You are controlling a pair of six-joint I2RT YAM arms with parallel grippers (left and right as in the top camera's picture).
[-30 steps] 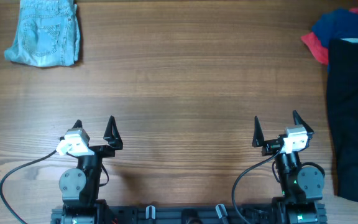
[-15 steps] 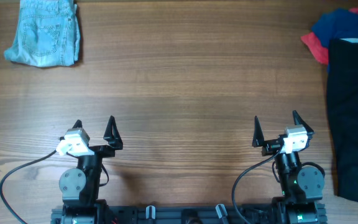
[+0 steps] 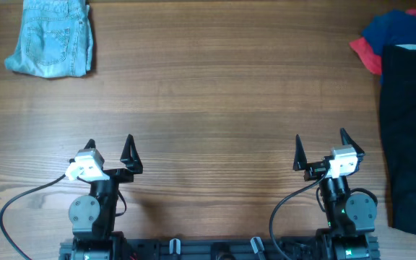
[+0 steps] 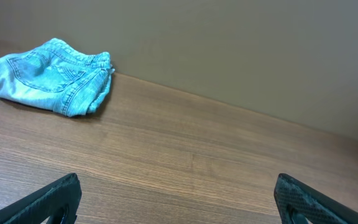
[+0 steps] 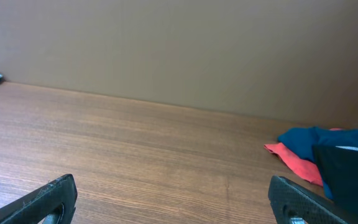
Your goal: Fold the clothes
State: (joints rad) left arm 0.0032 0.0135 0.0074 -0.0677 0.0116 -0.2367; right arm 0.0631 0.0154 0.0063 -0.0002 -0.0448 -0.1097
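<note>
Nothing moved, black garment [image 3: 410, 137] cut off, red garment [image 3: 365, 52] mostly covered

No legible text — no labels, brands, numbers.

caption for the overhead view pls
Left end effector and right end effector open over a wooden table; light blue denim shorts far left; black garment, dark blue garment, red garment at right.

Pale blue shorts [image 3: 50, 37], black garment [image 3: 410, 130]
</note>
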